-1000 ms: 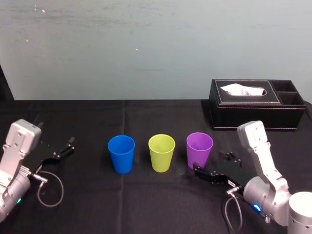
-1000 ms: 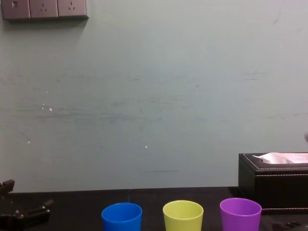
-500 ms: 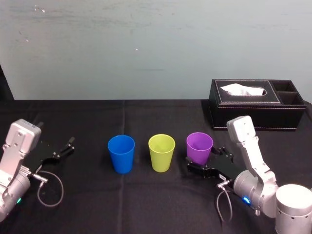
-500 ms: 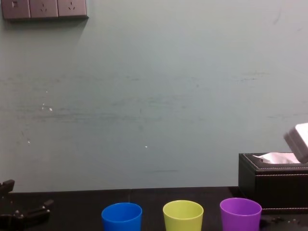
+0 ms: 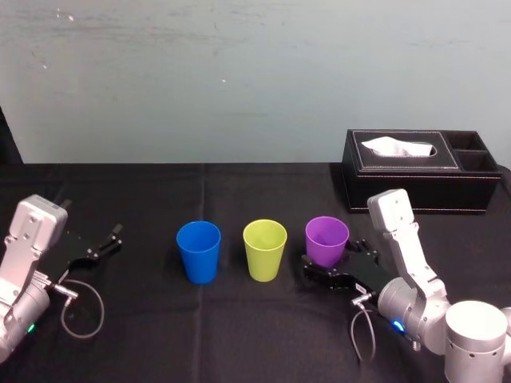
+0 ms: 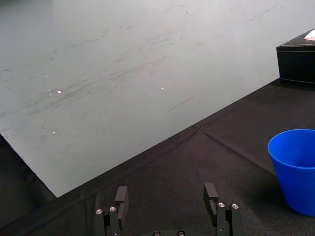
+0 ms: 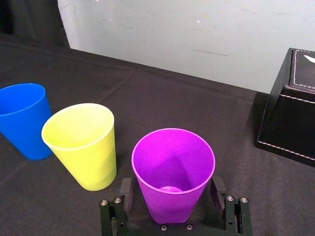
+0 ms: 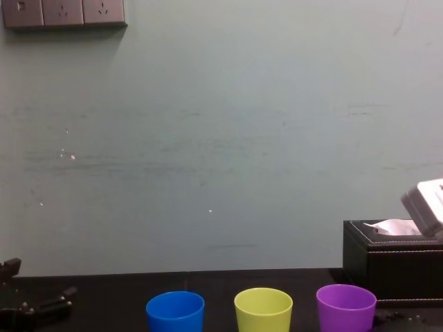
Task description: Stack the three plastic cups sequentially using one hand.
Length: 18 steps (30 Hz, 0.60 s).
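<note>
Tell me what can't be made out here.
Chest view: the bottom edge cuts off the bases of the blue cup, yellow-green cup and purple cup.
Right wrist view: the purple cup hides whether the right gripper touches it.
Left wrist view: the edge cuts off part of the left gripper.

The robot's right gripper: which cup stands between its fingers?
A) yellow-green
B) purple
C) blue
B: the right wrist view shows the small tapered purple plastic cup between the right gripper's open fingers; the blue plastic cup and yellow-green plastic cup stand aside. The left gripper sits parked far left.
</note>
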Available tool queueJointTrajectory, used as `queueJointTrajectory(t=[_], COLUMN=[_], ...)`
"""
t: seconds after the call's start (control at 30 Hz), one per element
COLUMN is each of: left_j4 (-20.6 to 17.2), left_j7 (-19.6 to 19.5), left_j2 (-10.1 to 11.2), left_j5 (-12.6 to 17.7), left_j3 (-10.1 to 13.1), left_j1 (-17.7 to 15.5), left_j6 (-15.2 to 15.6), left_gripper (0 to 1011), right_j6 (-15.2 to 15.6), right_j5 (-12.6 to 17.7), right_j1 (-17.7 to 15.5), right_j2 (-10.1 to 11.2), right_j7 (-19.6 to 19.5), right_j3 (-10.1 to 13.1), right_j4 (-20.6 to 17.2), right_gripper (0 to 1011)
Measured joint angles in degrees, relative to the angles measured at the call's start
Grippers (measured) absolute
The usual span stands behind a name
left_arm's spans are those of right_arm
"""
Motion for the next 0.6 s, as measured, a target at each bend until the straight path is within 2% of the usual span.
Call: queueJointTrajectory(t=[0.6], left_j4=[0.00], left_j7=[0.00], left_j2=[0.00], left_j5=[0.00], left_j3=[0.00], left_j1=[0.00], left_j6=[0.00], left_gripper=[1000], right_j6=[-0.69], right_j5=[-2.66], right_j1=[0.70], right_j2=[-2.31], right_j7=[0.79], right_j3=[1.12], right_j4=[2.22], right_gripper=[1002])
